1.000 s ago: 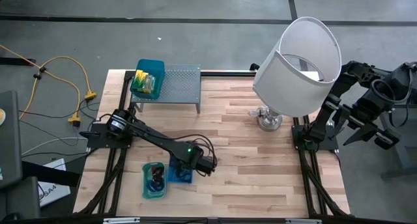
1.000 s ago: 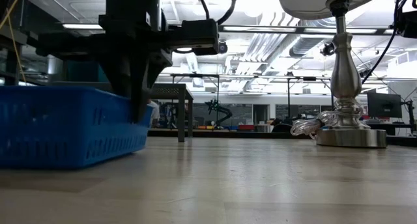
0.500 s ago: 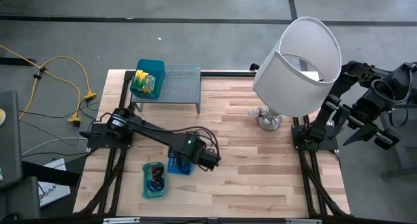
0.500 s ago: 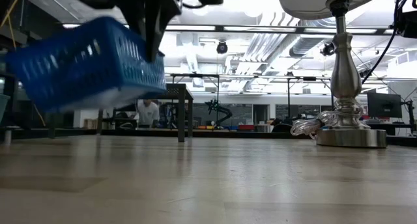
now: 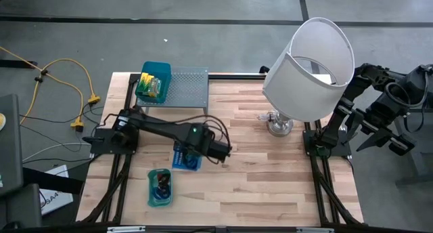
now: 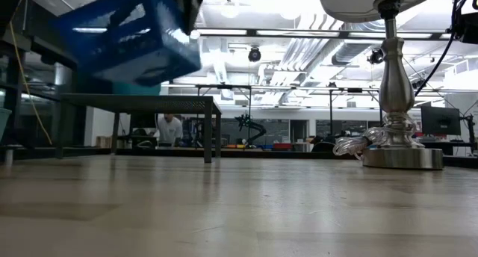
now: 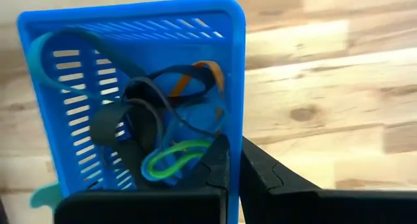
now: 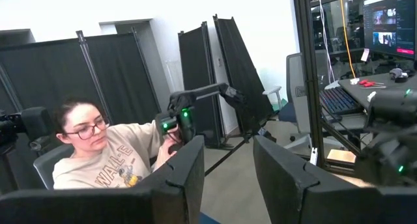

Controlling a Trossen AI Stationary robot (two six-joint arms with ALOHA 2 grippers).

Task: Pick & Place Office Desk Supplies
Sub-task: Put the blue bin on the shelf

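Left end effector is clamped on the rim of a blue basket, held clear above the desk; inside lie black, green and orange bands. Teal tray on the desk holds dark items. Teal bin on the grey rack holds yellow-green packets. Right end effector is part-open, empty, off the desk.

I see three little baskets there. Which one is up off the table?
The blue basket, lifted by its wall in the left pincer. The teal one lies on the wood; the other teal one sits on the grey rack.

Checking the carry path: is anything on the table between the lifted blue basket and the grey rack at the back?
Nothing visible. The left gripper holds the blue basket above bare wood, short of the grey rack; the lamp stands off to the right.
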